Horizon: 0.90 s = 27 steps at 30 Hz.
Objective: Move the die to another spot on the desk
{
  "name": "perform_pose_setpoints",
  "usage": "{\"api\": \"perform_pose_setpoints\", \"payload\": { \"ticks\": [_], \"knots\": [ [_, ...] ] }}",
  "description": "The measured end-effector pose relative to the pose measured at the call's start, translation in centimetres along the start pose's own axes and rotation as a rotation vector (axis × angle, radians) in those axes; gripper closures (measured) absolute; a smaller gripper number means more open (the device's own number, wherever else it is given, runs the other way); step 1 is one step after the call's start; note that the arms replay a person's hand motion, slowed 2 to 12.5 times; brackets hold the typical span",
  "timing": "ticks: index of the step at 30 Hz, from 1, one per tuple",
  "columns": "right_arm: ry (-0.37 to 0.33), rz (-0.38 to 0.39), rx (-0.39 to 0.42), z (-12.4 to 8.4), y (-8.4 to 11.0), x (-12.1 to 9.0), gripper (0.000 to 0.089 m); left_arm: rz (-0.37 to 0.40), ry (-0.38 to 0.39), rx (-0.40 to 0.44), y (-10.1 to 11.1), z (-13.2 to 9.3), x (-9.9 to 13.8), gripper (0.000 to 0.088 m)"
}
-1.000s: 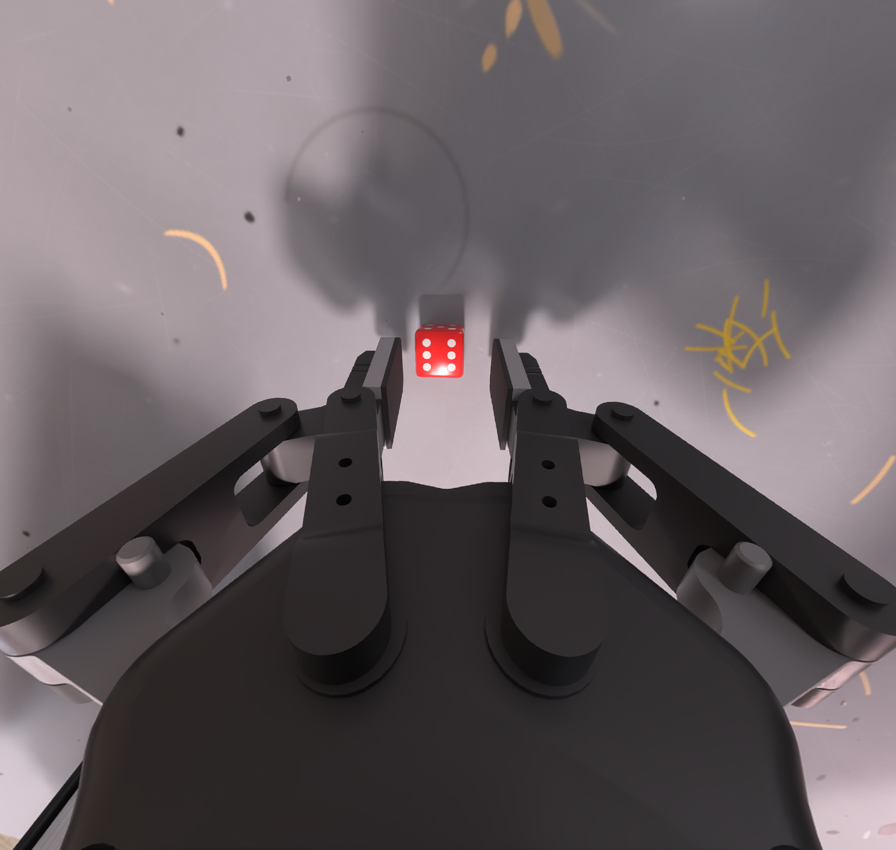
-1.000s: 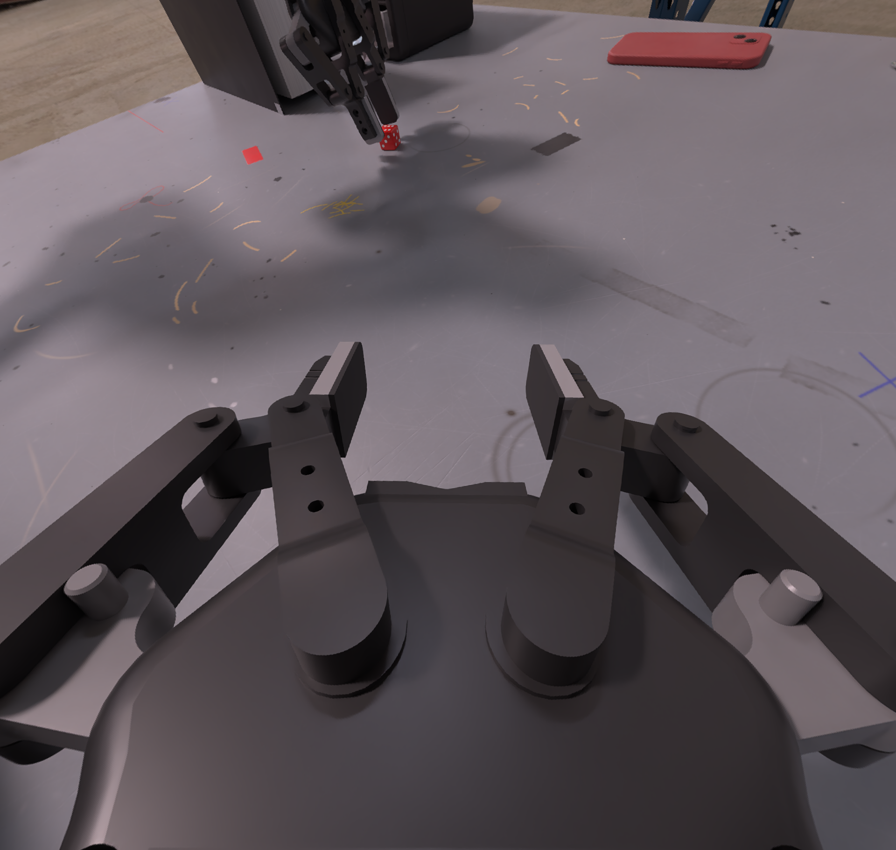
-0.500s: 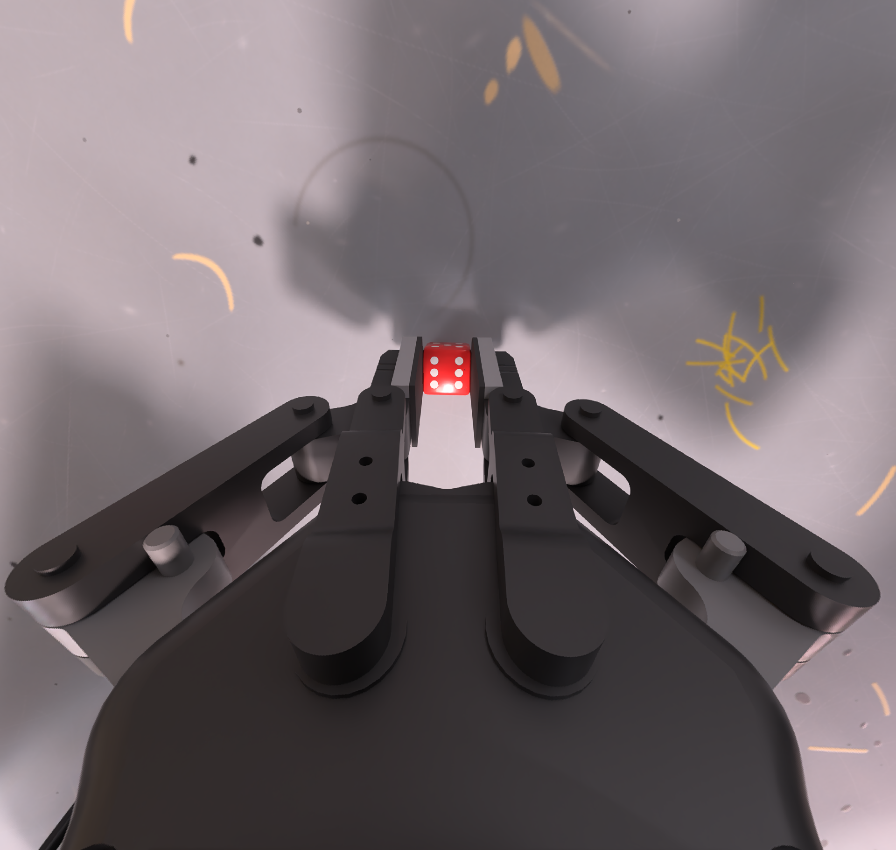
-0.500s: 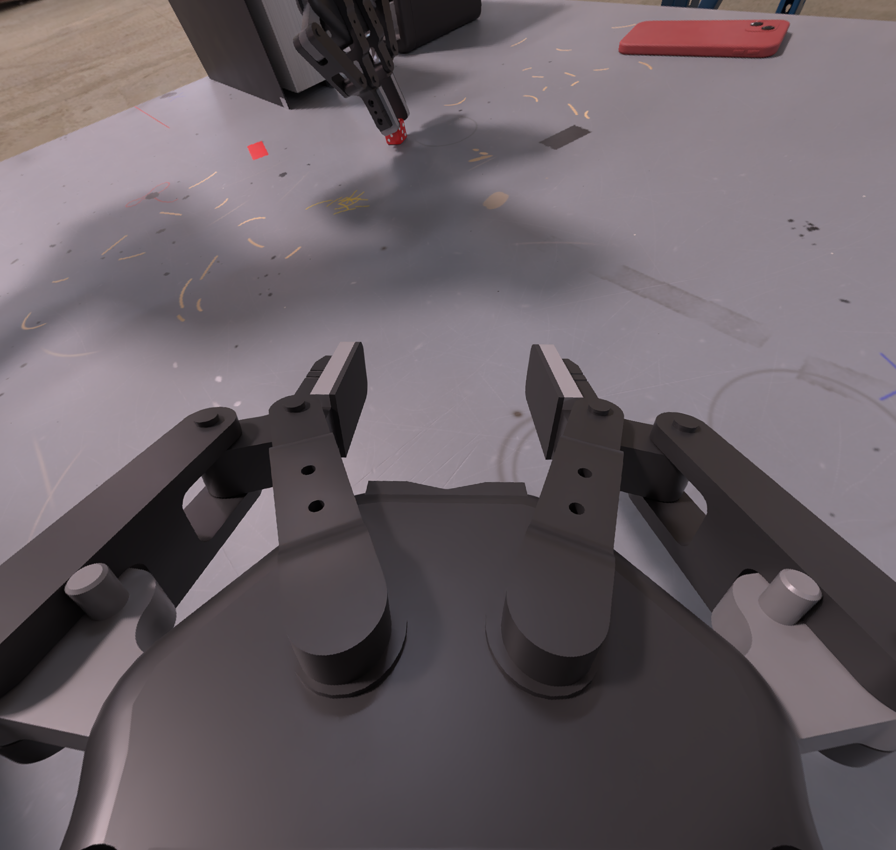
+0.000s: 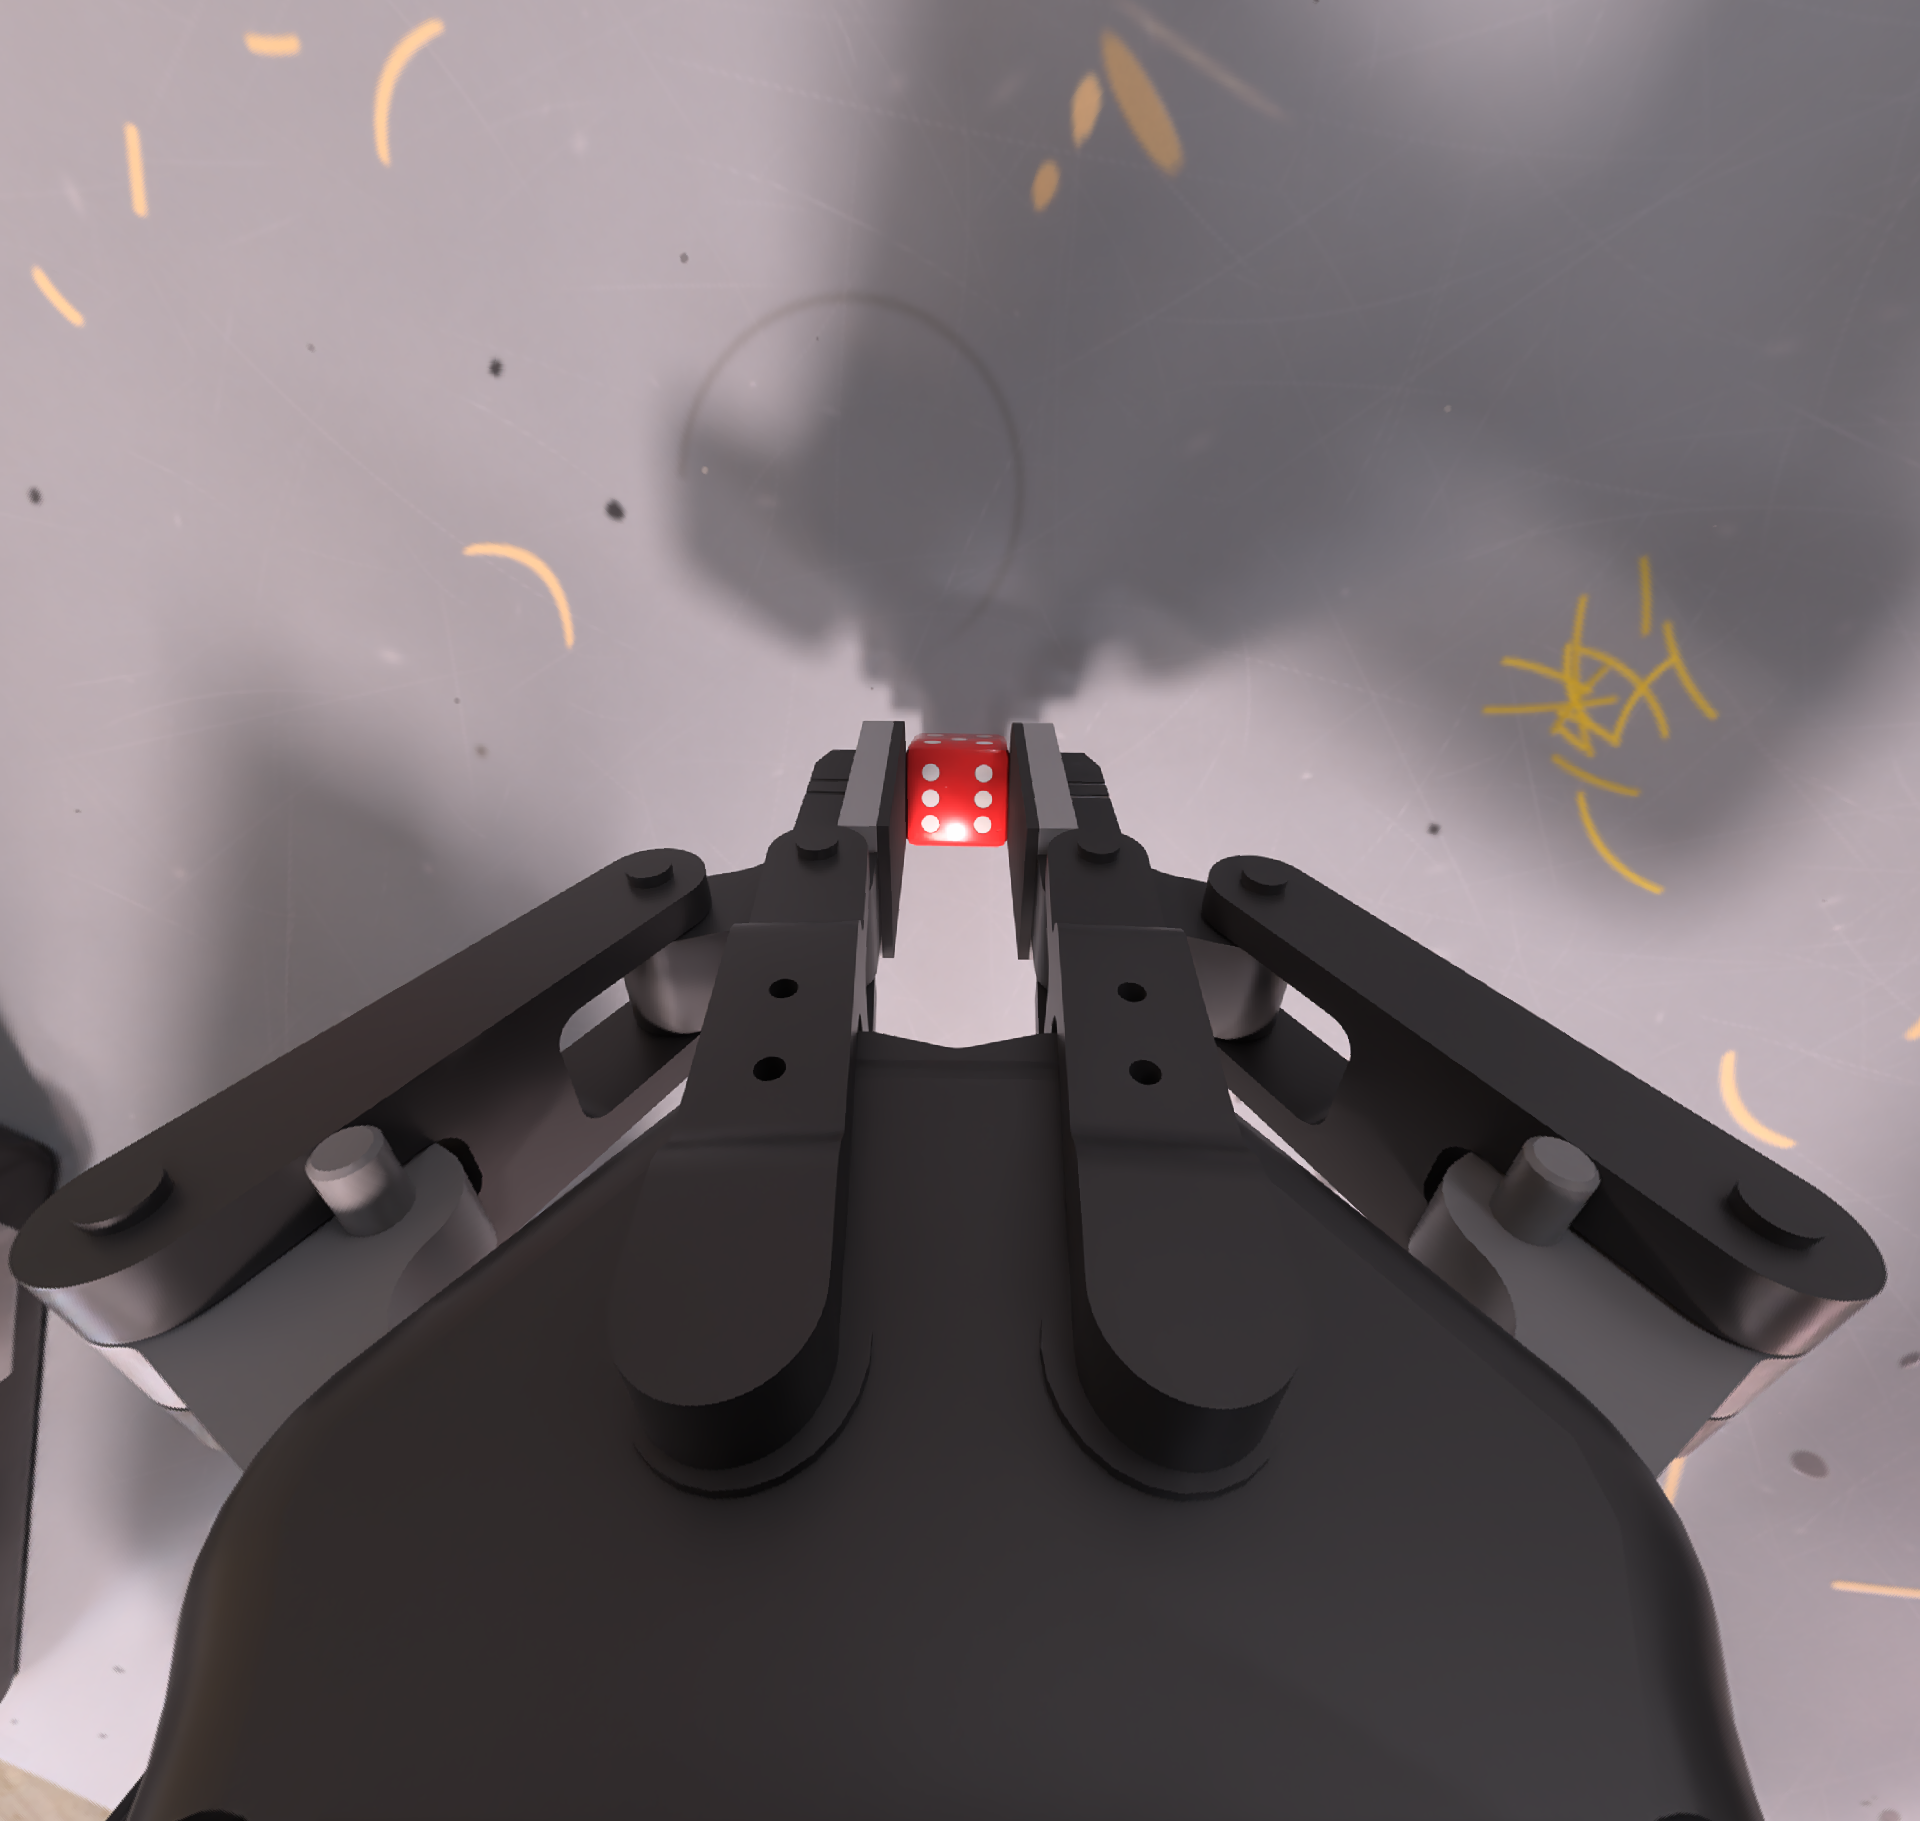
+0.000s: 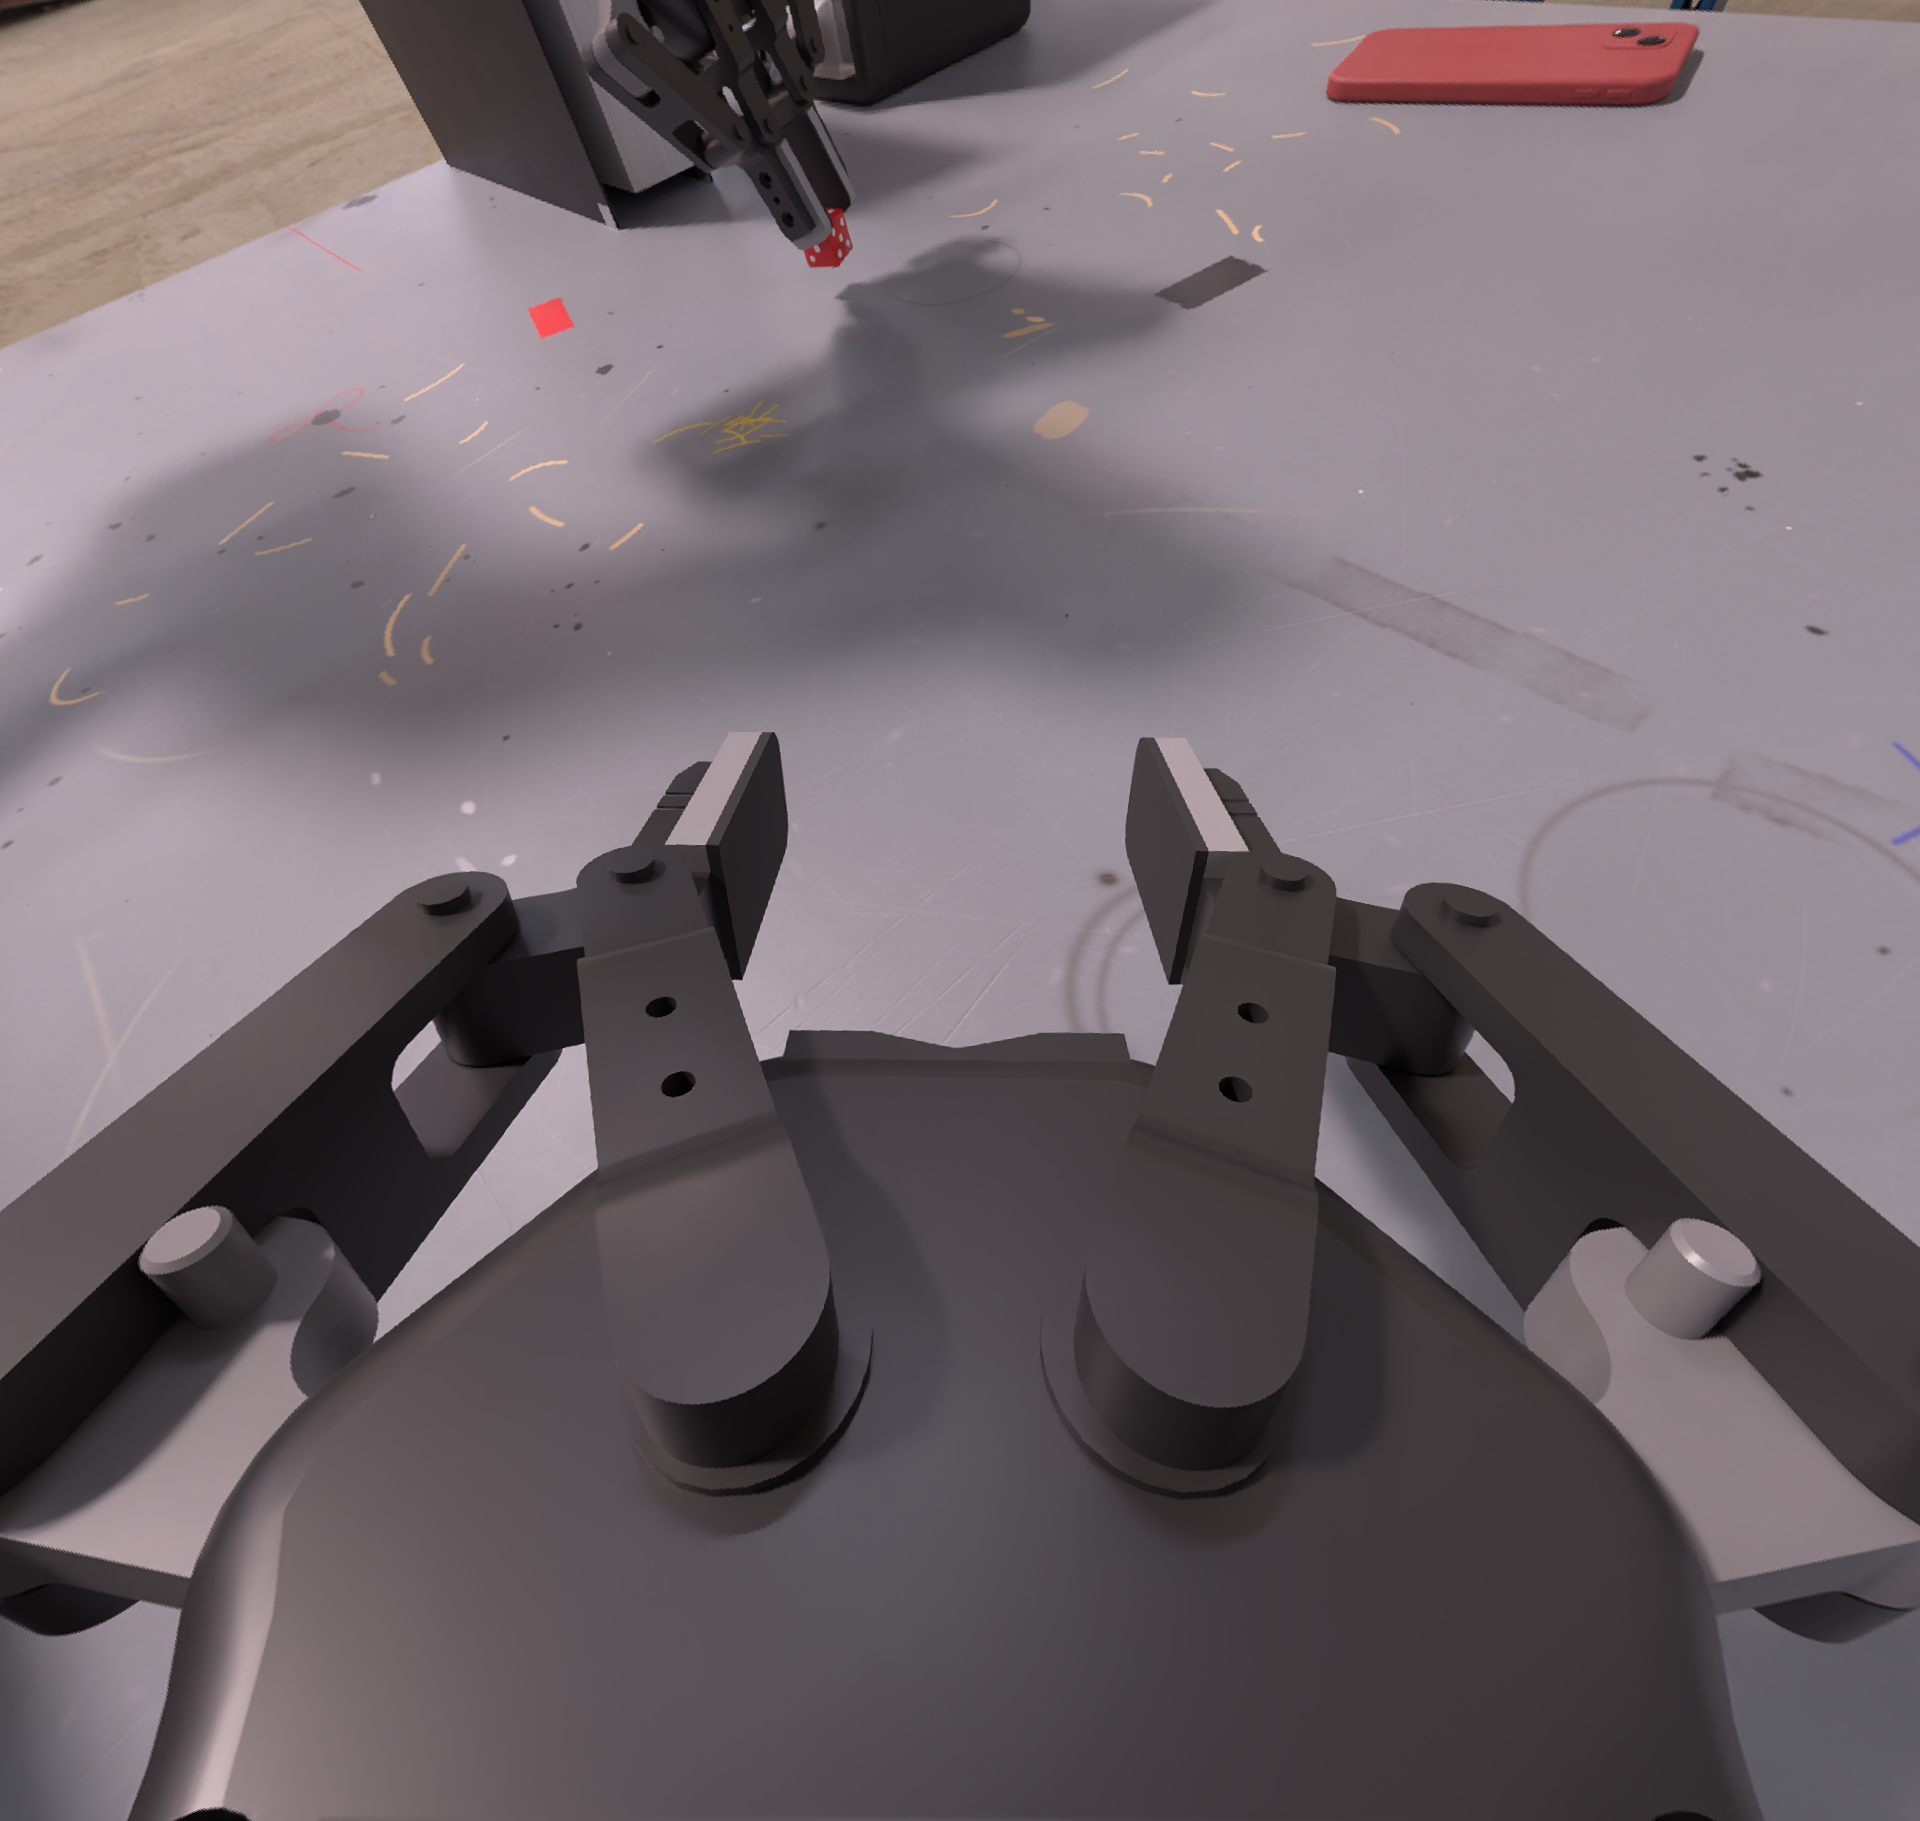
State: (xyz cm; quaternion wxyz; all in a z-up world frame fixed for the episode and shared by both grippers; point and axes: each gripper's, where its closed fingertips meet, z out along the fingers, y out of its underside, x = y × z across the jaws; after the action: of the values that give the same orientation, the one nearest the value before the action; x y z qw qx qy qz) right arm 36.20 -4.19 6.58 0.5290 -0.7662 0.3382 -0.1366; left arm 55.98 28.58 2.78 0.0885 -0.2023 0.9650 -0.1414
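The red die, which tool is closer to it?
Left. The left tool is clamped on the die; the right tool hangs open far across the desk.

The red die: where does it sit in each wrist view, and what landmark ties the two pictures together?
Left wrist view: the red die sits just above centre, clamped between the left gripper fingers.
Right wrist view: far off, upper left of centre, at that gripper's tip.
Shared landmark: the yellow scribble on the desk.
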Motion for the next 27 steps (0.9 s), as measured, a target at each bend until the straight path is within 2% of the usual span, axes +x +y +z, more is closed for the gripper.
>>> {"api": "perform_pose_setpoints", "payload": {
  "ticks": [6,15,27],
  "knots": [
    [0.0,0.005,0.008,-0.1,-0.2,0.1,0.0306,0.018,-0.028,0.027,-0.7,-1.6,0.0,0.0704],
    [0.003,0.013,0.021,-0.3,-0.4,0.4,0.0307,0.077,-0.126,0.035,-2.0,-4.3,-0.5,0.0704],
    [0.006,0.024,0.023,-0.3,-0.6,0.8,0.0308,0.184,-0.226,0.033,-5.3,-7.0,-0.2,0.0704]
  ]
}}
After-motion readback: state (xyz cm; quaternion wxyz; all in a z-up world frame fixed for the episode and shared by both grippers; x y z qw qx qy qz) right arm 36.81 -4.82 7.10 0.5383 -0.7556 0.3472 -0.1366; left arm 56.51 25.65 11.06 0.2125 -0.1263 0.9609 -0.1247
